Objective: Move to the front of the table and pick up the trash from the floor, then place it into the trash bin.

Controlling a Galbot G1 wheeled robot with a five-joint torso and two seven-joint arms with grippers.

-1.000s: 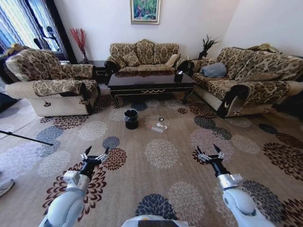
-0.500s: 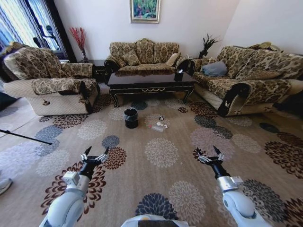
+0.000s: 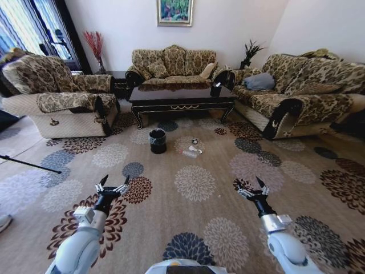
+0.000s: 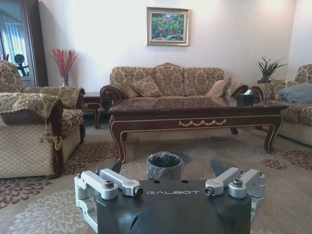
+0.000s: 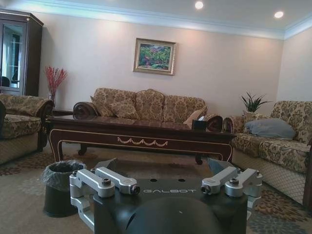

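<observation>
Ahead, long glossy dark wood coffee table (image 3: 182, 98) before the sofas, small round black trash bin (image 3: 158, 141) on the carpet just before it, clear bottle and white paper trash (image 3: 190, 152) beside the bin, left gripper (image 3: 112, 186) and right gripper (image 3: 252, 188) both spread wide, empty, low over patterned carpet.

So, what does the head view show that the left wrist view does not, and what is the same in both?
Head view alone: the trash on the carpet to the right of the trash bin and the right gripper held open low over the carpet.

Left wrist view alone: the gold ornament on the table's front apron seen close, and the tissue box on the tabletop.

Both: the table, the bin in front of it, the open left gripper, the back sofa and the framed painting.
</observation>
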